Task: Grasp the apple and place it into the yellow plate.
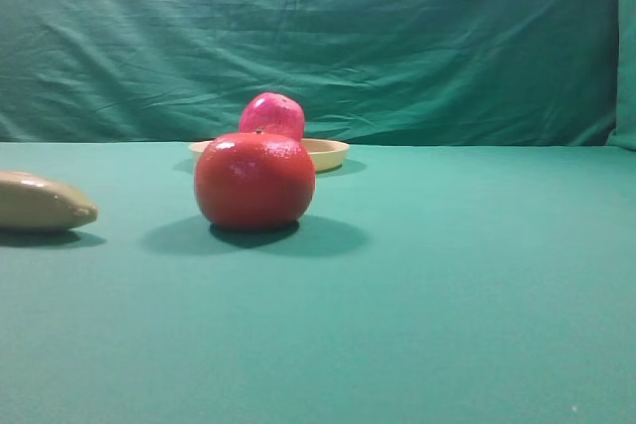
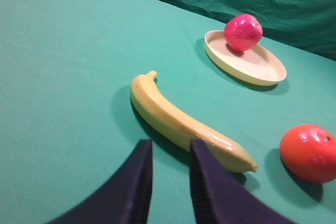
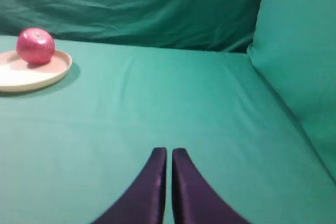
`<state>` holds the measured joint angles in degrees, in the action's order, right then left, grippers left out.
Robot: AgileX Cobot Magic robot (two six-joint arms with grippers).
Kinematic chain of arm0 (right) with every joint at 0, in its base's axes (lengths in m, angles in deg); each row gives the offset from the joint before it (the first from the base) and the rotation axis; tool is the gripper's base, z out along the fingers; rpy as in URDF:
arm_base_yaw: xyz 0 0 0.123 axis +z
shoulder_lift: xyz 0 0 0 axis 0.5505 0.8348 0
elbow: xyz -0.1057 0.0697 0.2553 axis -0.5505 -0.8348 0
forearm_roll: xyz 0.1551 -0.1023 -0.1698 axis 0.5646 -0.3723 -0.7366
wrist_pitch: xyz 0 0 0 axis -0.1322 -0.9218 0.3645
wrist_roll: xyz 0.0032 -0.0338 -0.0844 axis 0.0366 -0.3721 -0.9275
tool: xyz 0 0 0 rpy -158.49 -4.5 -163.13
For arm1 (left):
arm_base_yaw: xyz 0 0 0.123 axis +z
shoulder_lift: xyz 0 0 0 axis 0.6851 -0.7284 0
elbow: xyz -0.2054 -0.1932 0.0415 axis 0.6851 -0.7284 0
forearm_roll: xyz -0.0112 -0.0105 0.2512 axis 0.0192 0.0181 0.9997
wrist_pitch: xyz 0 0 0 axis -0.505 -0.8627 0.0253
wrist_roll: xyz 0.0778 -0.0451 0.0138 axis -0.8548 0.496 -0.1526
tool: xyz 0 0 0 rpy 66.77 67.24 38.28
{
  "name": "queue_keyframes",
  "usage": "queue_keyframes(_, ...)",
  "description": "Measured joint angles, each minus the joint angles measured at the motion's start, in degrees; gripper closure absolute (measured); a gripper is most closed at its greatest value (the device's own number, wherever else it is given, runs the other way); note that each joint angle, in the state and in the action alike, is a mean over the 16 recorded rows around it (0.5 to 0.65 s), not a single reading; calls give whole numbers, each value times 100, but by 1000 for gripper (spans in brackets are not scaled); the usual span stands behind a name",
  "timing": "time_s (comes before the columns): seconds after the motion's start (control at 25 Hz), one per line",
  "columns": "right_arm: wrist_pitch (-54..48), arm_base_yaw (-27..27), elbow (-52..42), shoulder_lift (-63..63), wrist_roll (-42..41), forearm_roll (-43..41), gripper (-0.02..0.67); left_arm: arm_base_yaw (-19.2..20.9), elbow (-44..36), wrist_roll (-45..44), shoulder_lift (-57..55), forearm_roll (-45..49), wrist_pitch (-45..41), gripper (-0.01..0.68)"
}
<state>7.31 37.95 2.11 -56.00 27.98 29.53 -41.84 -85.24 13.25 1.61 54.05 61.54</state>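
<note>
A: Where is the glossy crimson-magenta apple [image 2: 243, 32] now?

B: Upper right of the left wrist view, sitting inside the shallow pale yellow round plate [image 2: 262, 69], toward its far rim. In the right wrist view it is at upper left, again on the plate. In the high view it shows only as a pink dome just above centre, behind the larger orange-red round fruit [image 1: 254, 180].

A: So what is there left to do well?

B: I'd judge the placing done; what remains is keeping both arms clear and not nudging the plate.

A: And the pincers?

B: The left gripper [image 2: 170, 174] has its dark fingers a narrow gap apart and holds nothing; it hangs above the green cloth just beside the long tan-yellow banana-shaped object [image 2: 184, 121]. The right gripper [image 3: 169, 174] has its fingers pressed nearly together, empty, over bare cloth at bottom centre, well apart from the plate.

A: Which way does the apple point?

B: It's nearly round, so no real long axis. The dimpled top seems to face upward, tipped slightly toward the right wrist camera; the stem is too small to make out.
</note>
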Motion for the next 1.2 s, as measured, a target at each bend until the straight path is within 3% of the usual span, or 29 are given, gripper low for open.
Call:
queue_keyframes(0.44,252,-111,-632,-57,0,110,649,0,0,0,0,0,0,516)
queue_keyframes(1.2,299,-111,-671,-57,0,150,649,0,0,0,0,0,0,516)
